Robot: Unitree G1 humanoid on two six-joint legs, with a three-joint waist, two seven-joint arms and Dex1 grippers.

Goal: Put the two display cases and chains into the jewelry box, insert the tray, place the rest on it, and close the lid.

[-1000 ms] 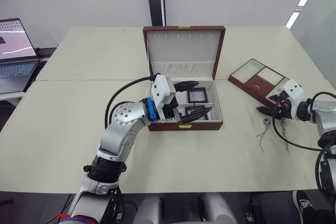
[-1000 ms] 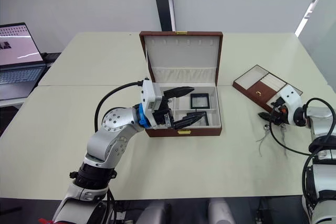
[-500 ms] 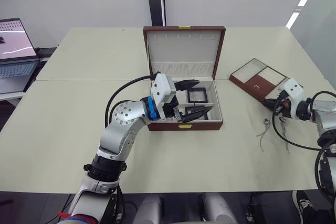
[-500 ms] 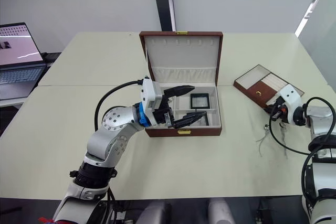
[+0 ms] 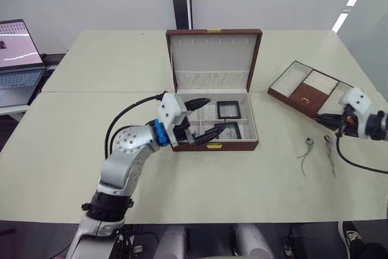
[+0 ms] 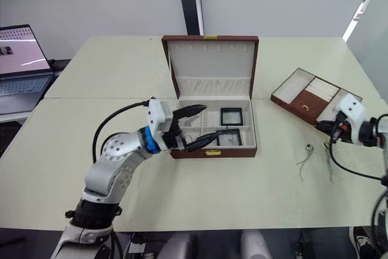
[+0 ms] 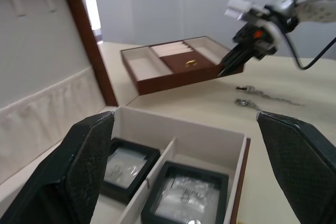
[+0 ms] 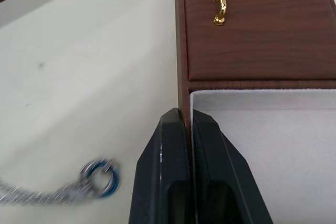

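The box sits at the centre of the head views, lid raised upright toward the top of the frame. In its base lie two cases — one in the rear compartment at right, the other in the front compartment just below it, both black-framed with clear tops.

The left gripper hangs over the left half of the open base, its fingers spread wide with nothing between them; one finger points over the rear compartment, the other over the front edge. In the left wrist view the same two cases show between the parted fingers.

The tray is held at the right of the frame, well apart from the box, angled and lifted off the table, with a small gold handle on its brown middle panel. The right gripper is at the tray's near edge. The right wrist view shows its fingers pinched together on the tray's wall, one outside and one inside the white compartment.

Two chains lie on the table below the tray, side by side, the second just right of the first. A laptop stands open at the far left edge.
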